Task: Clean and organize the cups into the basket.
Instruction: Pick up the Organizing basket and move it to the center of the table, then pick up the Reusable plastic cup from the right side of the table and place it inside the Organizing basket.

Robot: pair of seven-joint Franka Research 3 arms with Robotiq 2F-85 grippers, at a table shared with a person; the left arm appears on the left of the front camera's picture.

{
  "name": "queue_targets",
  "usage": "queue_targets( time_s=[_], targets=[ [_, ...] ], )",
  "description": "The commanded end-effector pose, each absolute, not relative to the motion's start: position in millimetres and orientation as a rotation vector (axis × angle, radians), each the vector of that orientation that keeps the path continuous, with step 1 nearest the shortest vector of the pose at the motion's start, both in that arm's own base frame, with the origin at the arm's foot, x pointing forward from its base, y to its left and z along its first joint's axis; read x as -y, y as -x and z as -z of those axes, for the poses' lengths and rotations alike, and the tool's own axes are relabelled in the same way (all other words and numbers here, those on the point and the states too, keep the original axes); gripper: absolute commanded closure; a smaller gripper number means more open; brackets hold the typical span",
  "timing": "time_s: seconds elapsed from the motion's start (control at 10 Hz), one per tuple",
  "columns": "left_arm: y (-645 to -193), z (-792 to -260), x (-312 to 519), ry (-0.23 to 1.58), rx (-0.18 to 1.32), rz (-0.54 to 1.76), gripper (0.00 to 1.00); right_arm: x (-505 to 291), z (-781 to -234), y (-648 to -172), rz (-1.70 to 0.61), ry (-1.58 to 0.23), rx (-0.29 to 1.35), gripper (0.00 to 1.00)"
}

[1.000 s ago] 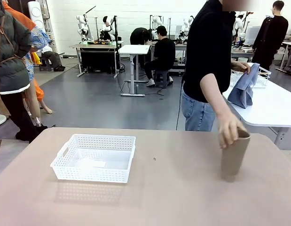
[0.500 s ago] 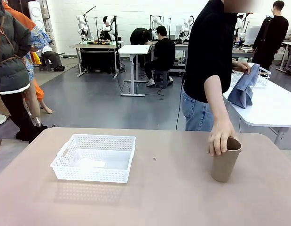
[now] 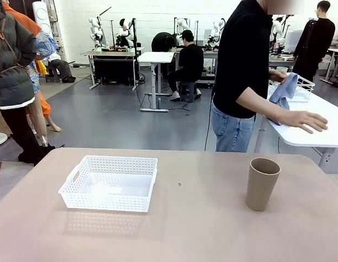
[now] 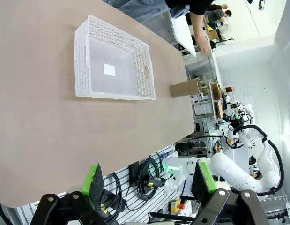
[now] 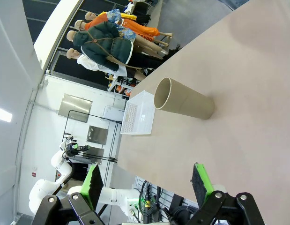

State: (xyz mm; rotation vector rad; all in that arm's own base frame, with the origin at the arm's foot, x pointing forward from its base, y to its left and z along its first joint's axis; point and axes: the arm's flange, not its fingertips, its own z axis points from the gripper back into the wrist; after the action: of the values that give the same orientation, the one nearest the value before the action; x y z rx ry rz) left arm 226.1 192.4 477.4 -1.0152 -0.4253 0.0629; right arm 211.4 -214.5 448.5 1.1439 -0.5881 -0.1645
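On the table (image 3: 201, 234), right side: brown cup (image 3: 262, 184) is standing upright.
Left side: basket (image 3: 103, 203) is sitting well apart from it.
Left gripper (image 4: 148, 177): jaws are standing spread, empty.
Right gripper (image 5: 147, 179): jaws are standing spread, empty.
Person's hand (image 3: 306, 120): is resting on white side table (image 3: 316, 139).

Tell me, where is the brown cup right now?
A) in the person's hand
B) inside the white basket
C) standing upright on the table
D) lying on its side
C: the brown cup stands upright on the table, apart from the white basket, with no hand on it.
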Motion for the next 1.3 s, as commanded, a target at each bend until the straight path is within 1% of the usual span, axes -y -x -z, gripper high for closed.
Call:
queue_targets(
  time_s=[0.0, 0.1, 0.3, 0.4, 0.5, 0.6, 0.7, 0.8, 1.0, 1.1, 1.2],
  targets=[
    [-226, -477, -192, 1.015, 0.425, -0.063, 0.00, 214, -449, -211, 0.165, -1.144, 0.588, 0.00],
    [-227, -489, -184, 0.925, 0.398, 0.006, 0.00, 204, -452, -213, -0.073, -1.042, 0.653, 0.00],
    [-254, -517, -155, 0.756, 0.285, 0.076, 0.00, 169, -448, -248, -0.272, -0.934, 0.648, 0.00],
    [-269, -540, -134, 0.653, 0.208, 0.122, 0.00, 151, -439, -271, -0.446, -0.892, 0.620, 0.00],
    [-282, -557, -113, 0.588, 0.140, 0.152, 0.00, 138, -426, -287, -0.574, -0.829, 0.583, 0.00],
    [-295, -569, -93, 0.520, 0.080, 0.167, 0.00, 130, -411, -301, -0.641, -0.810, 0.543, 0.00],
    [-310, -572, -74, 0.460, -0.015, 0.179, 0.00, 125, -396, -312, -0.691, -0.786, 0.529, 0.00],
    [-327, -569, -55, 0.397, -0.055, 0.158, 0.00, 121, -385, -319, -0.699, -0.773, 0.553, 0.00],
    [-358, -552, -16, 0.306, -0.093, 0.121, 0.00, 118, -372, -328, -0.693, -0.732, 0.656, 0.00],
    [-372, -544, -4, 0.279, -0.114, 0.093, 0.00, 119, -370, -329, -0.687, -0.747, 0.665, 0.00],
    [-388, -534, 3, 0.240, -0.130, 0.051, 0.00, 123, -366, -328, -0.635, -0.789, 0.640, 0.00]
  ],
)
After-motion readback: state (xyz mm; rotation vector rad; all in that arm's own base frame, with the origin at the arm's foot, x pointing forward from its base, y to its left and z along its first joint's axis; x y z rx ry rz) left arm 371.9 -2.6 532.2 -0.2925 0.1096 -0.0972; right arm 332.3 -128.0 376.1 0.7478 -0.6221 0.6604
